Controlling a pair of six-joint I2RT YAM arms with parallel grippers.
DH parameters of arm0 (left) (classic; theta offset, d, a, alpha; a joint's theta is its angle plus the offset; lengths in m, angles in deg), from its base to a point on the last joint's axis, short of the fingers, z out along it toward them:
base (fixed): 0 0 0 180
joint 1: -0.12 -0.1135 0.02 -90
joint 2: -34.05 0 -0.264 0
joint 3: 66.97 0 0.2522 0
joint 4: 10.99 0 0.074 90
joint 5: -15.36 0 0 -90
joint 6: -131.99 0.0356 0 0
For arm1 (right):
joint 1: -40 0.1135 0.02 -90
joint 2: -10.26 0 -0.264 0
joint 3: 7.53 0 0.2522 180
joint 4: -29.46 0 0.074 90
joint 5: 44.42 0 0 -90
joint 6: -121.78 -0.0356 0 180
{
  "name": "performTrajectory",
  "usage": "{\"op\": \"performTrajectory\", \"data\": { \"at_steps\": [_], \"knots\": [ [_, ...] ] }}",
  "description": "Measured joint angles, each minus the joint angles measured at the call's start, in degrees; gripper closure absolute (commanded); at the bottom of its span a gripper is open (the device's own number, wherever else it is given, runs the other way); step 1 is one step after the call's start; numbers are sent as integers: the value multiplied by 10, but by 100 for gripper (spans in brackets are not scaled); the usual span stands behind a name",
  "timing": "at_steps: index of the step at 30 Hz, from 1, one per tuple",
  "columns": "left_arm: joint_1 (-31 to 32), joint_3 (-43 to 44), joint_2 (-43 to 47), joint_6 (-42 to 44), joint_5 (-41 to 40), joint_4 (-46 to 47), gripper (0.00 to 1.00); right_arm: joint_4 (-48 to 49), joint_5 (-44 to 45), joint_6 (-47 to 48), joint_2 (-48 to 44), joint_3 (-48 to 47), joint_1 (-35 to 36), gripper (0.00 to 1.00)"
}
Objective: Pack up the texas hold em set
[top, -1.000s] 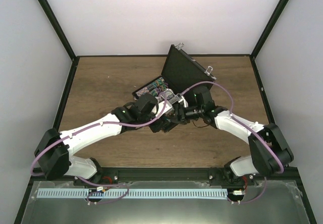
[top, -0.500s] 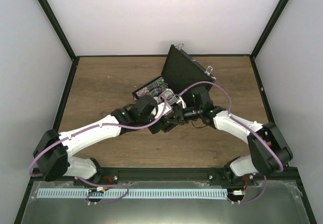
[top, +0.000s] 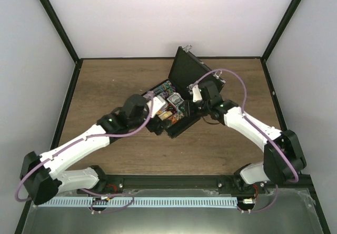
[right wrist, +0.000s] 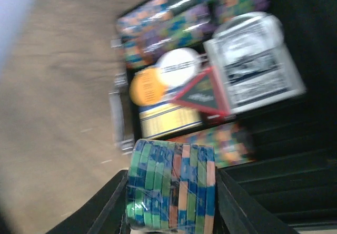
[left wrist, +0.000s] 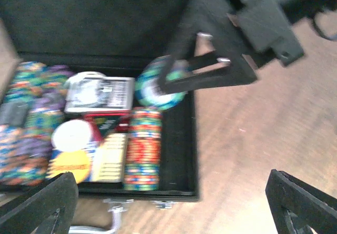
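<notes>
Right jaws are clamped on a roll of poker chips [right wrist: 171,184] over the open case [top: 188,77], far-centre on the worktop [top: 105,86]; left jaws gape empty. Released crooked, the roll probably jams across its slot.

- The black case [top: 188,75] lies open on the bench [top: 116,81], with its lid raised and a silver latch on its front edge.
- Multicoloured chip rows [left wrist: 142,149] stand on edge in its slots.
- A white button [left wrist: 73,135] and an orange button [left wrist: 71,164] lie near the wrapped card deck [left wrist: 100,94].
- A green-and-blue chip stack [right wrist: 171,184] is clamped in the right tool [right wrist: 171,197], above the case.
</notes>
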Motion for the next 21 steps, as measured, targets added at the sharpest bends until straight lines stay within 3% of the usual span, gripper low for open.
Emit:
{"op": "performTrajectory", "data": {
  "at_steps": [4, 8, 15, 21],
  "knots": [
    [-105, -19, 40, -23, -21, 12, 0, -37, 149, 79, 49, -40, -2, 67],
    [-223, -34, 64, -53, -76, 21, 0, -43, 224, 144, 116, -51, -3, 67],
    [-246, -45, 88, -68, -129, 22, 0, -50, 263, 226, 196, -90, -3, 66],
    [-246, -49, 96, -71, -139, 21, 0, -41, 262, 259, 207, -105, -3, 65]
  ]
}}
